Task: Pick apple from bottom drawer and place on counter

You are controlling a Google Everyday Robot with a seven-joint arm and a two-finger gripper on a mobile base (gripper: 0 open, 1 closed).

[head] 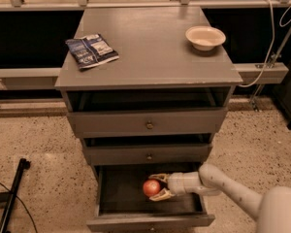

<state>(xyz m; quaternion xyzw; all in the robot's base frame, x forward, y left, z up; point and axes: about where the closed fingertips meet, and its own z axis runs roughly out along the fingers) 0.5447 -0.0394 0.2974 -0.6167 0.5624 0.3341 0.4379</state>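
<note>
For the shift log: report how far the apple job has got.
Done: the bottom drawer stands open and the gripper is over it with the apple. In hand: the lift; the apple is held in the gripper, off the drawer floor. Left: set it on the counter.

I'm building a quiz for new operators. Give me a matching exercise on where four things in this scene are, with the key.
Things:
1. apple
2. bowl
3. blue packet
4. gripper

Places:
A. counter, right rear corner
B. at the arm's end, over the bottom drawer
C. counter, left side in view
D. held in the gripper, over the open bottom drawer

Pairs: 1-D, 2-A, 3-C, 4-B
</note>
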